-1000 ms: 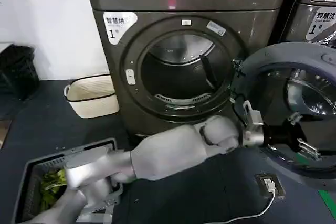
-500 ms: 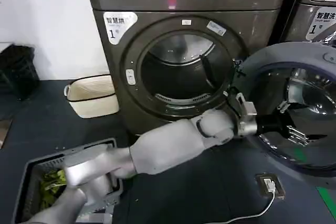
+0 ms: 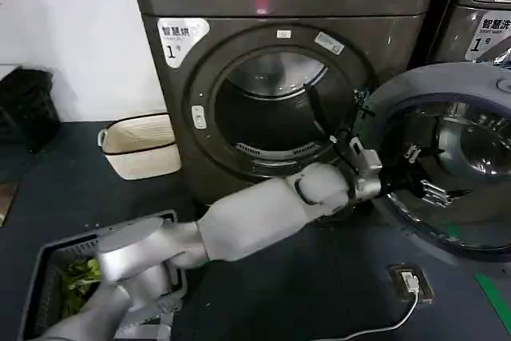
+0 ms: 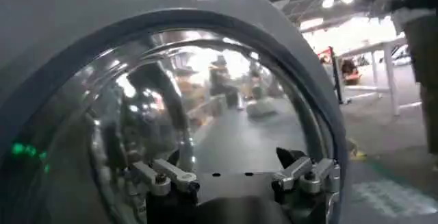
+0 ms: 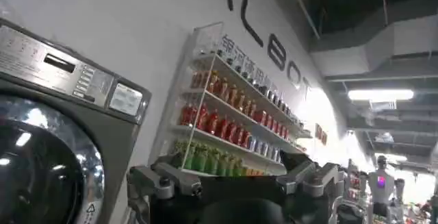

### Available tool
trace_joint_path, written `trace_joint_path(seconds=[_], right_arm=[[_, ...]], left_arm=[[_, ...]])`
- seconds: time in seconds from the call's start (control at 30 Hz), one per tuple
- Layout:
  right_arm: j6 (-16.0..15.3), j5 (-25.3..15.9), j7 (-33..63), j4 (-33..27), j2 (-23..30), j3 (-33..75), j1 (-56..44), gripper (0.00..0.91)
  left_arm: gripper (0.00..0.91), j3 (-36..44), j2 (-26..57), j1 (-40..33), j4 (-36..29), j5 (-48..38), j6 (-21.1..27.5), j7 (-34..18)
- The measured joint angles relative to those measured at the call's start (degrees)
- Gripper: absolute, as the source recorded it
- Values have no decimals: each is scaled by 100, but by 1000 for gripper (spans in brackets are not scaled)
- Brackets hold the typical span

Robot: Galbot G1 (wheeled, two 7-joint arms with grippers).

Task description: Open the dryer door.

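The dryer door [image 3: 447, 157] hangs swung wide to the right of the drum opening [image 3: 275, 113], its grey inner rim and glass facing out, so the task looks essentially done. The left tool [image 3: 427, 177] sits against the door's inner face, fingers [image 4: 164, 176] spread with nothing pinched, probably because it pushed the door outward. The right tool [image 5: 236, 181] is raised near the 2nd machine [image 5: 55, 129], also spread and idle.

The dark floor [image 3: 319, 293] fills the lower frame. At centre stands the grey-brown dryer [image 3: 279, 85]. A cream basket [image 3: 140, 145] sits at left, a grey bin [image 3: 48, 265] at lower left, a white-cabled socket [image 3: 409, 281] at lower right.
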Motion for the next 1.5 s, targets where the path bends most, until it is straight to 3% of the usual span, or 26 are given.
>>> trace_joint_path(seconds=[0.63, 1.23, 1.5], right_arm=[[38, 18, 41, -97, -22, 193, -141, 907], [18, 23, 34, -51, -143, 209, -129, 907], [21, 19, 71, -112, -240, 274, -129, 907]], left_arm=[[907, 35, 0, -41, 402, 302, -87, -664], [907, 126, 0, -24, 396, 372, -255, -844], [907, 147, 0, -80, 65, 287, -244, -929]])
